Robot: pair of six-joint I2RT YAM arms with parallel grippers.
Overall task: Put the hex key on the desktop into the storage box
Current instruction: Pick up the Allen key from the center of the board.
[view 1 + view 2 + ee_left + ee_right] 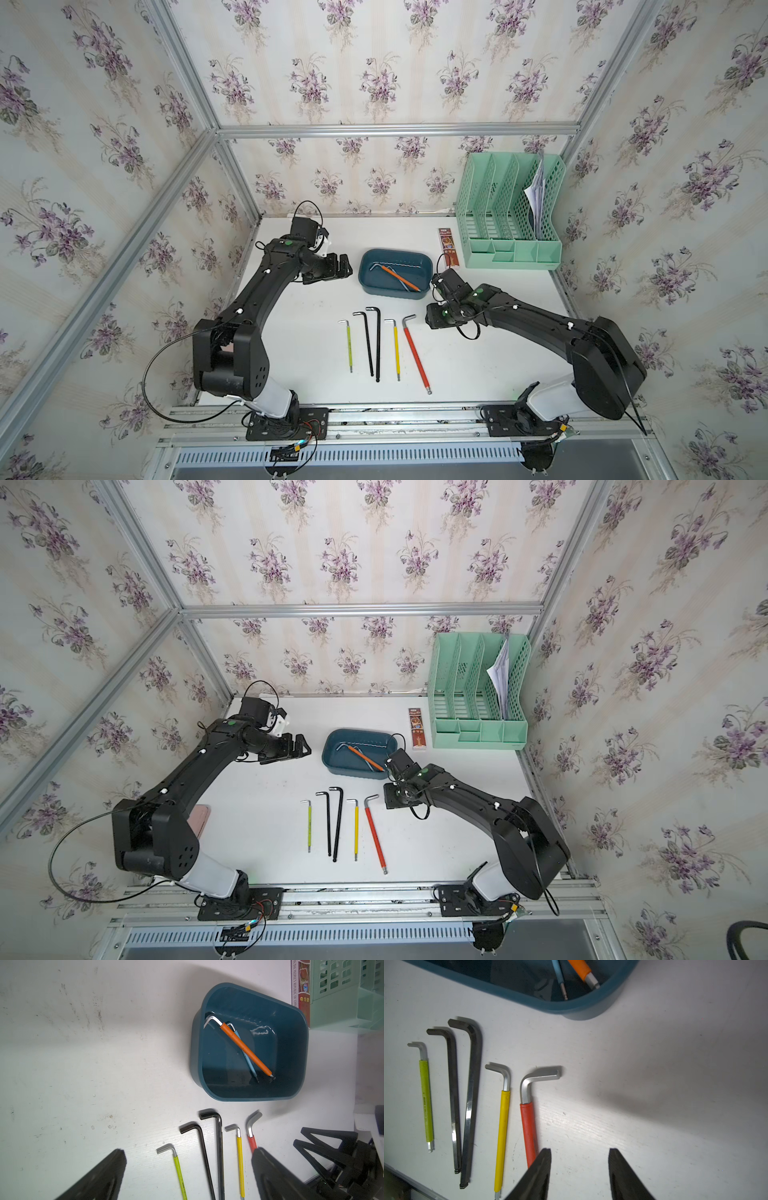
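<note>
Jaws of right gripper [580, 1150] parted, empty, beside red hex key [527, 1126] on desktop [654, 1084]. Jaws of left gripper [189, 1151] likewise parted, empty. Inside storage box [583, 1008]: orange hex key [581, 968].

Pretty clearly a robotics lab test cell dressed up as a home office. The purple-flowered wallpaper [374, 75] is just panels set inside a bare aluminium frame [395, 129]. A black left robot arm [257, 299] and a black right robot arm [540, 324] are bolted to metal rails [395, 415] along the front of the flat white desktop [291, 345]. The office bit is a mint-green perforated plastic file organiser [507, 216] with loose papers [536, 191] in one end slot.
</note>
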